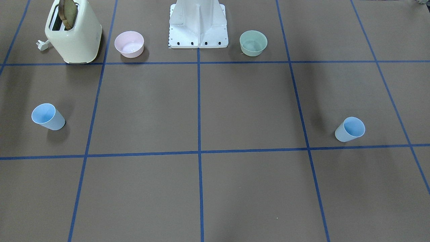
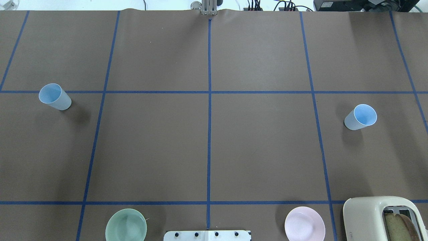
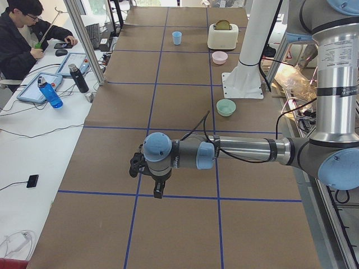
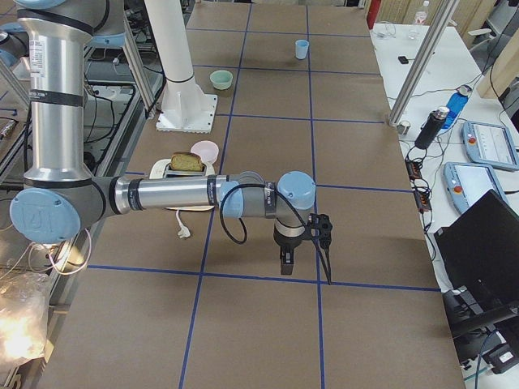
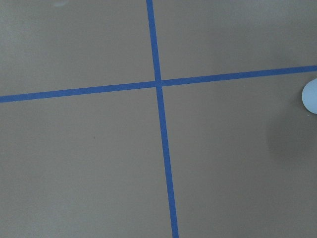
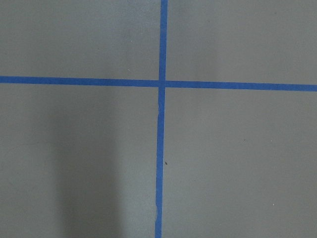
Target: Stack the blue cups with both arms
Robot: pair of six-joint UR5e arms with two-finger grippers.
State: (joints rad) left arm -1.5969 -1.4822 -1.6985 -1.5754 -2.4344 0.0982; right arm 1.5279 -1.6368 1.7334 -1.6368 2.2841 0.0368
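Two pale-blue cups stand upright on the brown table. One cup (image 2: 54, 96) is on my left side; it also shows in the front view (image 1: 350, 129) and far off in the exterior right view (image 4: 302, 49). Its edge shows in the left wrist view (image 5: 311, 96). The other cup (image 2: 361, 117) is on my right, also in the front view (image 1: 48, 116) and the exterior left view (image 3: 176, 37). My left gripper (image 3: 150, 178) and right gripper (image 4: 306, 263) hang above the table and show only in the side views. I cannot tell whether they are open or shut.
A green bowl (image 2: 126, 225) and a pink bowl (image 2: 304, 223) sit either side of the white pedestal base (image 1: 198, 27). A cream toaster (image 2: 384, 219) with bread stands at my near right. Blue tape lines grid the table. An operator (image 3: 25, 39) sits at a side desk.
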